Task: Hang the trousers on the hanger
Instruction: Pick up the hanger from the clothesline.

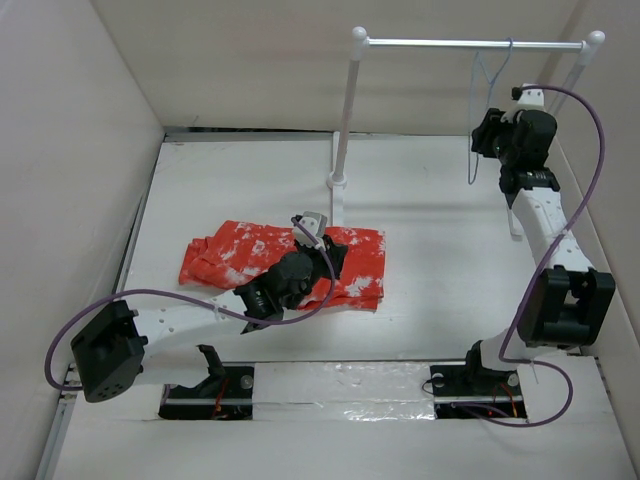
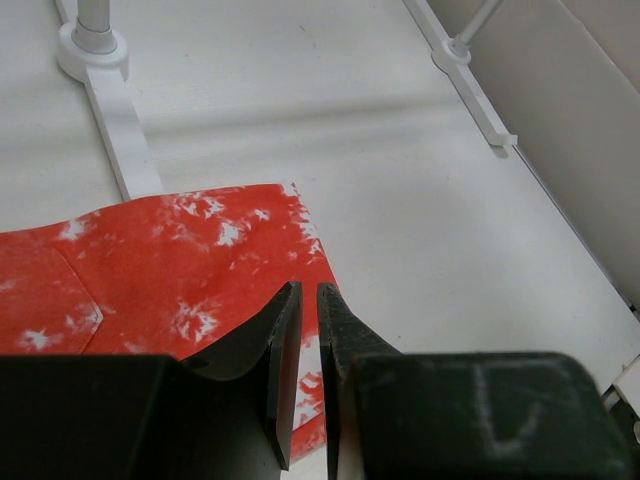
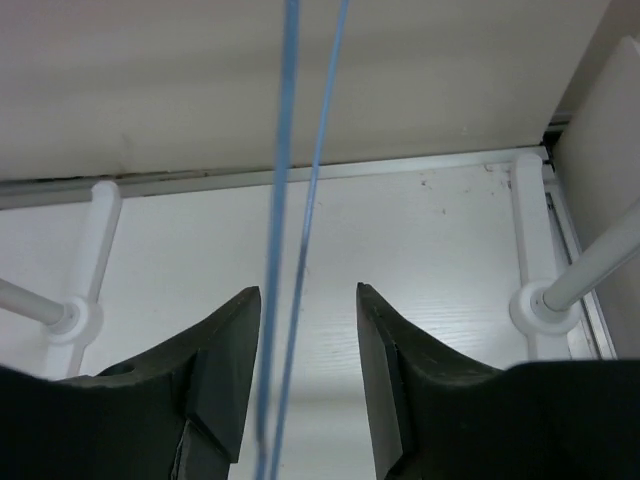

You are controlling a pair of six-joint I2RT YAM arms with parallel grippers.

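The red-orange trousers (image 1: 230, 255) with white speckles lie flat on the table left of centre; the left wrist view shows their right edge (image 2: 180, 270). My left gripper (image 1: 336, 252) hovers over that right part, its jaws (image 2: 308, 290) almost together with only a thin slit, and no fabric visibly pinched. The pale blue wire hanger (image 1: 485, 100) hangs by its hook from the rack's crossbar at the back right. My right gripper (image 1: 487, 135) is open around it: the two blue wires (image 3: 285, 200) run down between the fingers (image 3: 308, 292), close to the left finger.
The white-posted rack has a metal crossbar (image 1: 470, 43), a left post (image 1: 347, 110) just behind the trousers, and floor feet (image 2: 95, 45) (image 3: 535, 300). Walls enclose the table on the left, back and right.
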